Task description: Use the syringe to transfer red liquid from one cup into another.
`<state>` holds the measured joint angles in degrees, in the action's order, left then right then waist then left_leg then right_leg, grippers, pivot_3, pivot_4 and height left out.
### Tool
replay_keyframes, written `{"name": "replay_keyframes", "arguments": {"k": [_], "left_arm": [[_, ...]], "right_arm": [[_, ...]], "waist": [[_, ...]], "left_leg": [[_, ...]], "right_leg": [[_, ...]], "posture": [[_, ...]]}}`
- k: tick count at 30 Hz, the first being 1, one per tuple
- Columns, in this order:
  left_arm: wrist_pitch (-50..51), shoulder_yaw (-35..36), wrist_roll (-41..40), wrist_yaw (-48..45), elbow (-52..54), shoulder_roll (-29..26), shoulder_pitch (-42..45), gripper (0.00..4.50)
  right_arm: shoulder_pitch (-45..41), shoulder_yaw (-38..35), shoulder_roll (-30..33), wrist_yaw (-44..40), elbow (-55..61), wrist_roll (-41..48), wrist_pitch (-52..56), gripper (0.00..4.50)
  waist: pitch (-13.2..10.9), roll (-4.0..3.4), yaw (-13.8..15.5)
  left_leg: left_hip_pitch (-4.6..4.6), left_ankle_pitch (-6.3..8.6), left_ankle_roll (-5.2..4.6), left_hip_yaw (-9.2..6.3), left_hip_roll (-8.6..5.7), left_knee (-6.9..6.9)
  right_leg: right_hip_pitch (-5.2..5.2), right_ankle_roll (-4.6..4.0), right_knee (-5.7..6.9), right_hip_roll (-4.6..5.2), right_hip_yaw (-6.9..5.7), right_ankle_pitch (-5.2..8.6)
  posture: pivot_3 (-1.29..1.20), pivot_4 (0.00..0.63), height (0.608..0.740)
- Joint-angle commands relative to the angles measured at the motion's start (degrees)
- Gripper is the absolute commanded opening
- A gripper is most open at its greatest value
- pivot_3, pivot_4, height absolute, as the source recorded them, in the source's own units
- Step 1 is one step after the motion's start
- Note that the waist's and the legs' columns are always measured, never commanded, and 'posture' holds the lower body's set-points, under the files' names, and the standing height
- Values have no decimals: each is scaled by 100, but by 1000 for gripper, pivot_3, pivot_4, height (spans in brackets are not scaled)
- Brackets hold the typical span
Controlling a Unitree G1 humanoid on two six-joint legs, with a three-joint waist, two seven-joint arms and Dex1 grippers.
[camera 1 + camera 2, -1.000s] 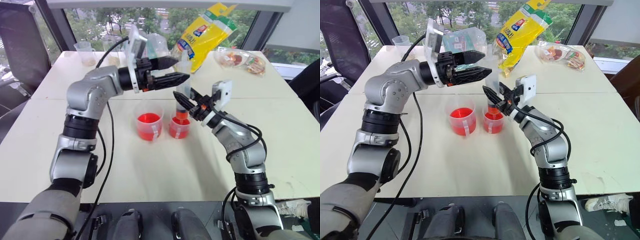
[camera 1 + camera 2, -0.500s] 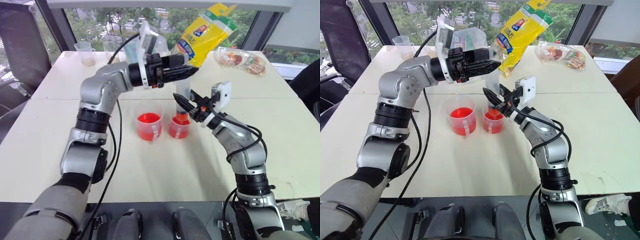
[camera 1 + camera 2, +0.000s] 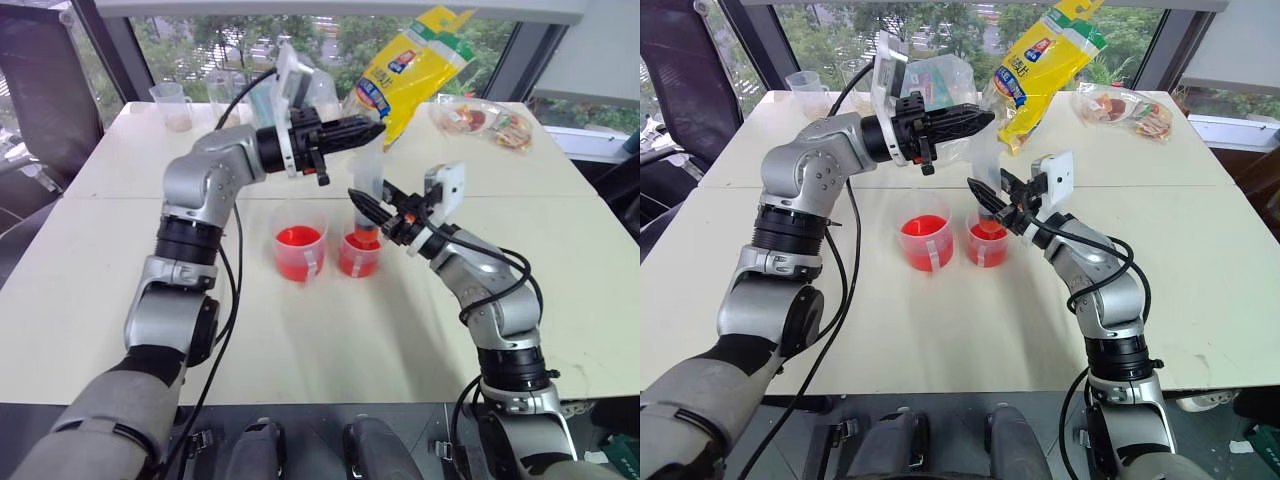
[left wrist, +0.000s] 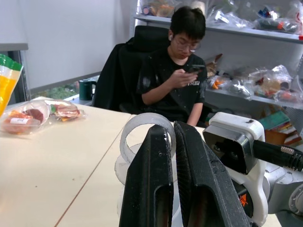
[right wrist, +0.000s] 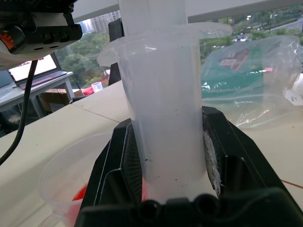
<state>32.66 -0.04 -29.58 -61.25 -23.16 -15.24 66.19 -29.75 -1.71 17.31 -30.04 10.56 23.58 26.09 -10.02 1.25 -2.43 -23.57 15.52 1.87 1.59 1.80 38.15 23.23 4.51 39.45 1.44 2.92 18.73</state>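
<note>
The syringe stands upright with its nozzle down in the smaller cup, which holds red liquid. My right gripper is shut on the clear barrel. My left gripper reaches in from the left at the syringe's top. It is shut, with the rim of the plunger ring running in between its fingers. The wider cup stands just left of the smaller one. It also holds red liquid.
A yellow bag and a clear plastic bag lie behind the cups. Clear beakers stand at the back left and snack packs at the back right. A person sits beyond the table's right side.
My left gripper's fingers have gone from wide open to shut at the syringe's top, and that arm's elbow has swung in towards the cups. The right gripper and the syringe have kept still.
</note>
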Motion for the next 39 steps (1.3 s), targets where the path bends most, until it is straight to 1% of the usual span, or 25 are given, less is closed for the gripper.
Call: {"name": "replay_keyframes", "arguments": {"k": [1,11,22,31,34,35,38,39], "left_arm": [[78,-281,49,-140,294,120,-183,103],[290,-408,44,-104,768,148,-560,103],[347,-463,52,22,892,201,-765,103],[416,-364,-11,115,923,185,-738,103],[476,-193,-81,195,950,115,-635,1029],[493,-134,-104,220,979,74,-604,1460],[537,35,-179,289,1100,-82,-538,3032],[563,102,-207,320,1150,-152,-520,3491]], "right_arm": [[-367,-197,1,58,538,243,-38,1358],[-675,-313,0,92,530,311,76,1358],[-978,-422,64,194,726,496,420,1358],[-925,-465,181,114,709,588,516,1358],[-802,-410,183,72,683,571,522,1358],[-770,-400,176,66,684,581,549,1358],[-688,-342,165,48,682,570,588,1358],[-657,-319,162,39,680,564,594,1358]], "waist": [[0,0,0],[0,0,12],[0,0,12],[0,0,10],[0,0,13],[0,0,18],[0,0,13],[0,0,0]], "left_leg": [[0,0,0,0,1,0],[0,0,0,0,0,1],[0,0,0,-1,0,1],[0,0,0,-1,0,1],[0,0,0,-1,0,1],[0,0,0,-1,0,1],[0,0,0,-1,0,1],[0,0,0,-1,0,1]], "right_leg": [[0,0,0,0,0,0],[-1,0,1,1,0,0],[-1,0,1,2,1,0],[-1,0,1,2,1,0],[-1,0,1,2,1,0],[-1,0,1,2,1,0],[-2,0,0,3,1,0],[-2,0,1,2,1,0]], "posture": [[0,150,740],[0,150,740],[0,150,740],[0,150,740],[0,150,740],[0,150,740],[0,150,740],[0,150,740]]}}
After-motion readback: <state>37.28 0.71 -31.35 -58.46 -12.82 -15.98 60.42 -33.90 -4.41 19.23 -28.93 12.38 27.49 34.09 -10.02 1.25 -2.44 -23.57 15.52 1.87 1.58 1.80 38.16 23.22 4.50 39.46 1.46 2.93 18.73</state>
